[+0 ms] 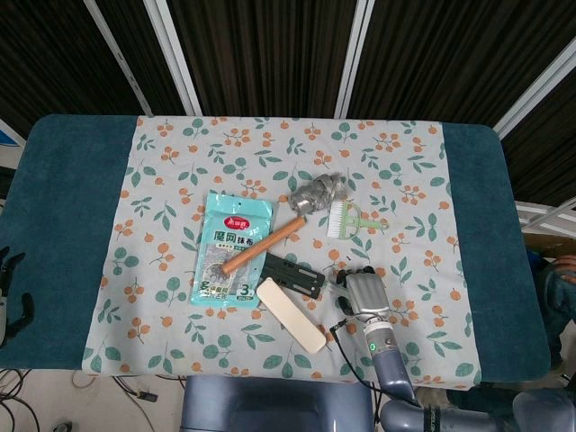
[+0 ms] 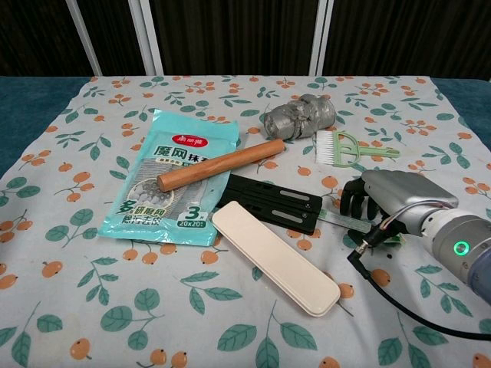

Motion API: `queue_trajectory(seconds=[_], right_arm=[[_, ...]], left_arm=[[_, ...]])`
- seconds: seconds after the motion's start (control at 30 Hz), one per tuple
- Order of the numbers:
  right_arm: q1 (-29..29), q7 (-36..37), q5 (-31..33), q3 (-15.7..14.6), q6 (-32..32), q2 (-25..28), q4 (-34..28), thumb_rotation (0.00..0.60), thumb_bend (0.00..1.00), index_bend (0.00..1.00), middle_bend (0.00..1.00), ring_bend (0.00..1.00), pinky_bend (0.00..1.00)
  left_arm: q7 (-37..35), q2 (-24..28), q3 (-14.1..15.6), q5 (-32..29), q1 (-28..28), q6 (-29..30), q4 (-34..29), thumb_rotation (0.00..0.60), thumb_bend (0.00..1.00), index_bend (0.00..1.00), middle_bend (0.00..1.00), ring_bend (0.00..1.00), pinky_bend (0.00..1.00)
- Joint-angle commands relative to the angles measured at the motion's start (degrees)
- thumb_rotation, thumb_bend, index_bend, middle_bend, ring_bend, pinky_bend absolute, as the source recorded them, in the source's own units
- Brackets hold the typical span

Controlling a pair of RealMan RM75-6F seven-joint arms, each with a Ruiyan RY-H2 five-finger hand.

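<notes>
Right hand low over the counter, palm down, forearm coming in from the near right edge with a green light on the wrist. Dark fingers curl downward, tips at or on the cloth; whether they clamp anything cannot be told. A thin clear strip lies under the fingertips, and a small green-and-white piece shows just beside the wrist cable; contact with either is unclear.

Left hand barely visible at the far left edge of the head view, off the floral cloth; fingers look slightly apart, state not readable.

Landmark: black slotted plate.
- Right hand just right of the plate, fingertips near its right end, not touching it.
- Cream flat case in front of the plate, angled, its upper end overlapping the plate's near edge.
- Teal packet left of the plate, printed with Chinese characters, "3" and "20x20".
- Wooden rod lies across the packet, behind the plate.
- Grey foil wad behind the plate.
- Green-handled white brush behind the plate to the right, beyond the right hand.
</notes>
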Motion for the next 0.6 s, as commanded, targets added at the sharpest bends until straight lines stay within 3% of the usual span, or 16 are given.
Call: queue_trajectory(seconds=[0.03,0.33,0.6], right_arm=[[0.1,-0.5,0.4,-0.2,-0.1,0.0,0.3,0.6,0.44,0.46,0.52,0.5,0.28],[0.2,-1.2,0.4,-0.4,0.9,-0.2,0.2,0.6,0.49,0.53,0.6,0.6,0.35],[-0.1,0.6,-0.4,0.4,1.5,1.0,-1.6,0.6,0.52,0.57,0.63,0.62,0.35]], left_arm=[[0.0,0.0,0.0,0.0,0.0,0.0,0.0,0.6,0.58,0.11,0.01,0.02,0.0],[-0.2,0.1,0.2,0.1,0.0,-0.2,-0.1,0.6,0.58,0.11,0.01,0.02,0.0],[-0.4,0.3,0.2,-0.1,0.0,-0.4,-0.3,0.6,0.58,0.11,0.01,0.02,0.0]])
